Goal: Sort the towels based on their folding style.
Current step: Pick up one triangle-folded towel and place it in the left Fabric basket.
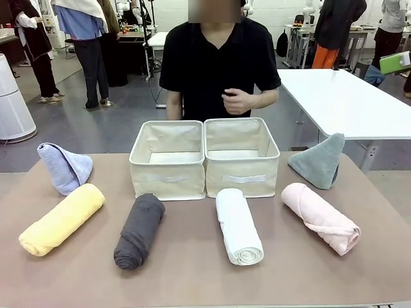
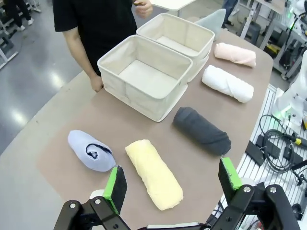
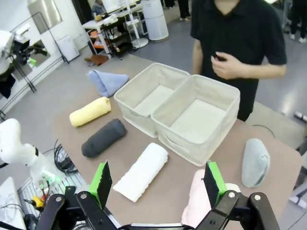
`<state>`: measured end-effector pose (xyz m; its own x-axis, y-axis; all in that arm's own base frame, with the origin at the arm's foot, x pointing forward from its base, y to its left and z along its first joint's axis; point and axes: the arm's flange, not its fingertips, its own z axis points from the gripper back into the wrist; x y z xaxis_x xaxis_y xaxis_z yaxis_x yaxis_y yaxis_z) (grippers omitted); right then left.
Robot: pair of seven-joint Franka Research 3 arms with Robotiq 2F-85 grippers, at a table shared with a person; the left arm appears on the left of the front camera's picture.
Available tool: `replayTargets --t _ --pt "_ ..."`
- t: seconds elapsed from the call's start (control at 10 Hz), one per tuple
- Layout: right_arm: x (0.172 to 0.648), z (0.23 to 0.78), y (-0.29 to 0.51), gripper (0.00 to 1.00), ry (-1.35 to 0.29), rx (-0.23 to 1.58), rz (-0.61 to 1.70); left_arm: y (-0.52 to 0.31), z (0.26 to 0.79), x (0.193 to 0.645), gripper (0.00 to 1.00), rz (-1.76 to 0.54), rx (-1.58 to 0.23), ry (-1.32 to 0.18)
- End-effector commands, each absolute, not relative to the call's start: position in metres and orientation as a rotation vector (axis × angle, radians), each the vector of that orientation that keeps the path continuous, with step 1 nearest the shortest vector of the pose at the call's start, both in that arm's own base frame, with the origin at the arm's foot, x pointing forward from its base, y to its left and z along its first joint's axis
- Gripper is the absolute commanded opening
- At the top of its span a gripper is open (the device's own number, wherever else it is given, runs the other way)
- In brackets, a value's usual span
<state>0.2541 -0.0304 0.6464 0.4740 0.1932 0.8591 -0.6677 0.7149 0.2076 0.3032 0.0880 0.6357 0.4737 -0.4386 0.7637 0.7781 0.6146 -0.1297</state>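
1. Rolled towels line the bench's [image 1: 192,282] near edge: yellow roll [image 1: 61,219], dark grey roll [image 1: 139,230], white roll [image 1: 238,225], pink roll [image 1: 320,217];
2. light blue cone [image 1: 64,167] at the left edge; grey-teal cone [image 1: 318,161] at the right;
3. beige bins [image 1: 168,160] touching, toward the far edge;
4. left jaws and right jaws gape wide, empty.

No writing, label, brand, number or sign could be read in any of the views. The towels [image 1: 239,226] and the two beige bins [image 1: 168,176] near the far edge of the table [image 1: 192,276] showed plain fabric. Anything printed in the room behind was too small or blurred to make out.
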Motion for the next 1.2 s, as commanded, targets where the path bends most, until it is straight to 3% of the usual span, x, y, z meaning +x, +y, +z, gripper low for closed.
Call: replayTargets --t 0.0,0.4,1.1 --pt "0.27 0.637 -0.046 1.0 -0.968 0.603 0.513 0.105 0.623 0.307 1.0 -0.79 -0.561 -0.779" --pt "0.288 0.622 -0.062 1.0 -0.915 0.639 0.459 0.107 0.615 0.306 1.0 -0.786 -0.546 -0.738" --pt "0.279 0.624 -0.06 1.0 -0.906 0.627 0.455 0.114 0.618 0.303 1.0 -0.763 -0.553 -0.765"
